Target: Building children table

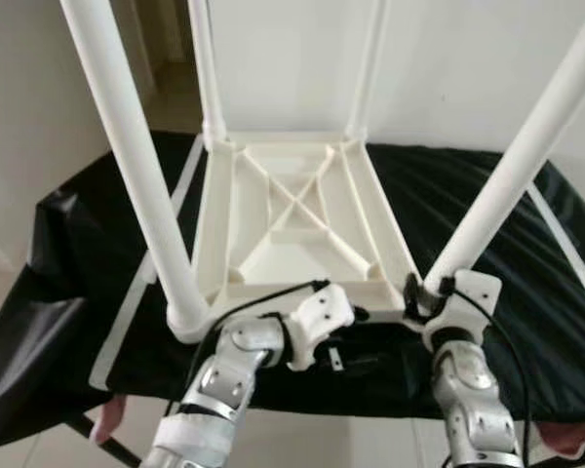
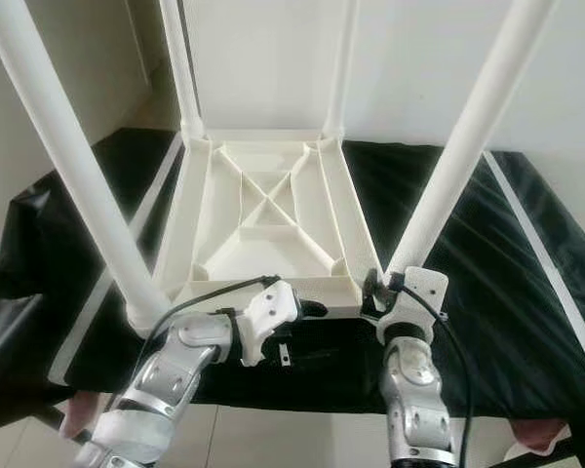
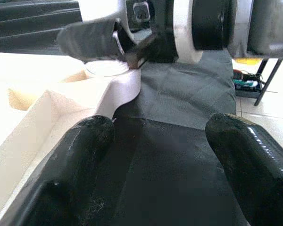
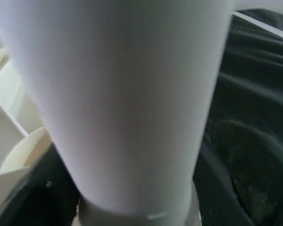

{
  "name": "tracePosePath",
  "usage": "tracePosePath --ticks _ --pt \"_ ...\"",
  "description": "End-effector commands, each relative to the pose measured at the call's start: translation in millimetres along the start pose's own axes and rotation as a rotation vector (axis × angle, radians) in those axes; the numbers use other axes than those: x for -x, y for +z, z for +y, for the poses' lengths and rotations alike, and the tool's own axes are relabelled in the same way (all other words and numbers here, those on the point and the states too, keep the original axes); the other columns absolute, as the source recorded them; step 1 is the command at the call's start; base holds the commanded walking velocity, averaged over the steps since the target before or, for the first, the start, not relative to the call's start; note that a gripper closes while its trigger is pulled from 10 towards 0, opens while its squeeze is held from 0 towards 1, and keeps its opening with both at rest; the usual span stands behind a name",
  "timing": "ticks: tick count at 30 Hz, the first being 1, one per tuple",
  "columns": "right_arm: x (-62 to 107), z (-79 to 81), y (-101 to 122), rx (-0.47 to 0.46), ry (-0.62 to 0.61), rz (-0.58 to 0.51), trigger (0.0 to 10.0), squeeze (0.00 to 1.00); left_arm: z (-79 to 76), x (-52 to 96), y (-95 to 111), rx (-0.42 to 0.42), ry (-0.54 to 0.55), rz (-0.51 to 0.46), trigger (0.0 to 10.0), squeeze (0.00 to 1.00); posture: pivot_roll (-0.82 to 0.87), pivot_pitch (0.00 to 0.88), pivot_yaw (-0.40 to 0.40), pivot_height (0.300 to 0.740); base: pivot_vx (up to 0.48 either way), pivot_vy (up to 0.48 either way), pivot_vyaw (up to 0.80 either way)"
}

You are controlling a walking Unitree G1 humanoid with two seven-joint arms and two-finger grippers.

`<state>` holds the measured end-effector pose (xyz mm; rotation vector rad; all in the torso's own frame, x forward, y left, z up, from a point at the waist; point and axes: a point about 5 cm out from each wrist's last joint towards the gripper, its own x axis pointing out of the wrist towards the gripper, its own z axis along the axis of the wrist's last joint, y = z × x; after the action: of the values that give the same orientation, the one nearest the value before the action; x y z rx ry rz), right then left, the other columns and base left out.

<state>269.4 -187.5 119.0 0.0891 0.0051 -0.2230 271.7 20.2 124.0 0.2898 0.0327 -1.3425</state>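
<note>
Near left leg point(image 1: 136, 166): smooth white tube, seated upright in corner socket of upturned table top point(image 1: 292, 219); top lying face-down on black cloth point(image 1: 88, 263), ribbed underside up, crossed stiffeners, pale matte plastic

Left gripper point(image 1: 356, 314): low at near edge of top, between the two near legs, reaching toward the right corner; fingers point(image 3: 73, 165) spread wide, holding nothing, thick rounded black pads over woven dark fabric

Far legs point(image 1: 207, 68): two thinner-looking tubes standing in far sockets, all four posts up

Near right leg point(image 1: 526, 146): same white tube, leaning slightly outward toward its top, foot in near right socket

Right gripper point(image 1: 424, 297): pressed at base of that leg, right where tube meets socket; wrist view blocked by tube, so grip not readable – cannot tell whether closed round it or just alongside

Risks, judged: leg not fully seated, popping loose under sideways push; slick tube slipping through pads; light hollow top sliding on loose, creased cloth; tall posts giving leverage, so a nudge could tip the lot toward the near edge
</note>
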Motion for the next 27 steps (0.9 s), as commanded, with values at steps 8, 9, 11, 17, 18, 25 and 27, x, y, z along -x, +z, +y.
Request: tracePosePath --ticks 8,9,11,17,18,25,27 --pt "-0.1 -20.9 7 0.069 0.24 -0.032 10.0 0.0 7.4 2.0 0 -0.004 0.198 0.0 10.0 0.0 -0.04 0.0 -0.018 0.74 0.0 0.0 0.0" --pt "-0.4 -22.5 8 0.085 0.268 -0.035 10.0 0.0 7.2 2.0 0 -0.005 0.196 0.001 10.0 0.0 -0.05 0.0 -0.016 0.74 0.0 0.0 0.0" --pt "-0.7 -23.5 8 0.095 0.279 -0.037 10.0 0.0 7.2 2.0 1 -0.006 0.195 0.001 10.0 0.0 -0.05 0.0 -0.016 0.74 0.0 0.0 0.0" --pt "-3.3 -29.9 12 0.158 0.41 -0.047 10.0 0.0 7.5 1.9 2 -0.014 0.187 0.001 10.0 0.0 -0.04 0.0 -0.014 0.74 0.0 0.0 0.0" --pt "-3.7 -31.0 12 0.169 0.424 -0.047 10.0 0.0 7.7 1.7 2 -0.017 0.188 0.001 10.0 0.0 -0.04 0.0 -0.014 0.74 0.0 0.0 0.0" --pt "-6.9 -37.2 17 0.226 0.542 -0.042 10.0 0.0 6.2 0.0 4 -0.021 0.172 0.001 10.0 0.0 -0.04 0.0 -0.007 0.74 0.0 0.0 0.0" --pt "-9.2 -38.5 17 0.258 0.583 -0.033 10.0 0.0 6.9 0.0 4 -0.027 0.173 0.006 10.0 0.0 -0.04 0.0 -0.005 0.74 0.0 0.0 0.0"
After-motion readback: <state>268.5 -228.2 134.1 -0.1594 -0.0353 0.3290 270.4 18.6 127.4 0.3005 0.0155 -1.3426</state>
